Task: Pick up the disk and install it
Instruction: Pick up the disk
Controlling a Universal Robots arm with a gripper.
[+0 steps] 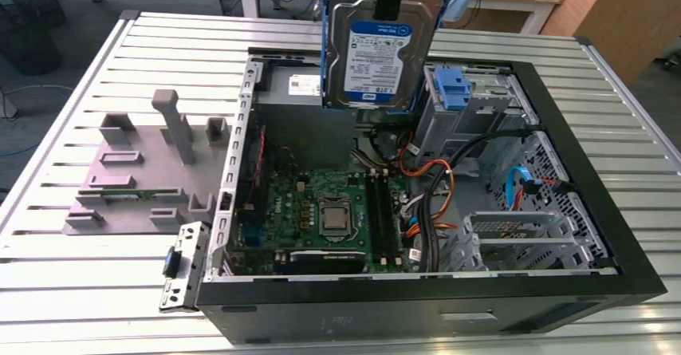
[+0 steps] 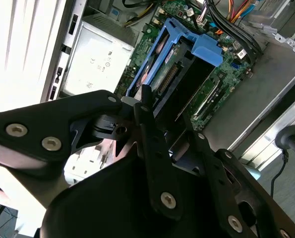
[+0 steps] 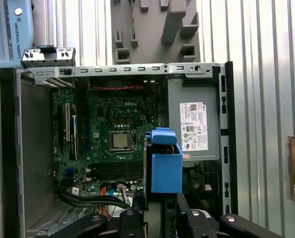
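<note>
- Step in hand: carry phase, judged. The pick-up is done and the install is not yet done.
- The disk (image 1: 378, 52) is seen lifted clear of the open computer case (image 1: 426, 301), hung on edge with its label turned to the exterior view. Blue side rails are noted along both long edges.
- The gripper (image 1: 385, 0) is clamped on the disk's upper end. One black finger is seen crossing the top of the label face.
- In the second wrist view the gripper (image 2: 167, 116) is seen with its linkages drawn in around the disk (image 2: 173, 69), and the blue frame is looked at end-on.
- In the first wrist view the disk (image 3: 165, 166) is seen from above as a blue block, over the case interior between the motherboard (image 3: 112, 134) and the power supply (image 3: 194, 126).
- The disk is held above the far end of the case, touching nothing there. The metal drive cage with its blue latch piece (image 1: 452, 92) lies just beside it, toward the exterior view's right.
- Loose cables (image 1: 431, 181) are noted on the case floor near the cage.
- Judgement: seating would call for the rails to be squared to the cage guides before any descent, with the cables kept clear of the path.
- The grey fixture block (image 1: 139, 171) on the slatted table (image 1: 75, 283) is left untouched, well apart.
</note>
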